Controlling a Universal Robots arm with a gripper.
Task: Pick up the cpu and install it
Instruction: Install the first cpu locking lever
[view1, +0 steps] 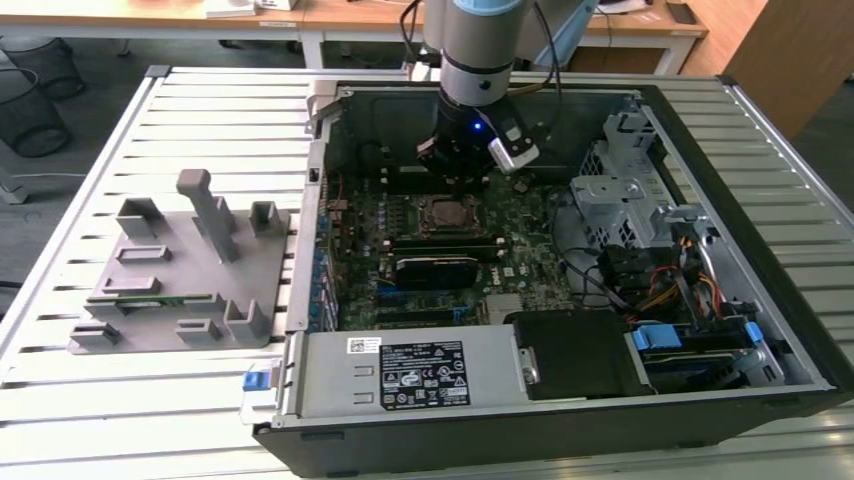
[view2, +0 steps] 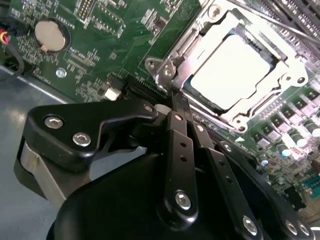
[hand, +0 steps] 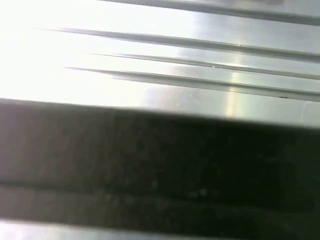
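The cpu (view2: 232, 70) lies flat in the motherboard's socket, its shiny silver top bright under the light, with the metal socket frame (view2: 170, 70) around it. My gripper (view2: 176, 97) hovers just beside a corner of that frame, its two black fingers pressed together and holding nothing. In the exterior view the gripper (view1: 454, 172) hangs inside the open computer case, just above and behind the socket (view1: 443, 210).
The open case (view1: 747, 330) holds a drive cage, cables and a power supply (view1: 414, 375) around the motherboard. A grey plastic fixture (view1: 187, 270) with a green memory stick (view1: 147, 298) stands on the slatted table at the exterior view's left.
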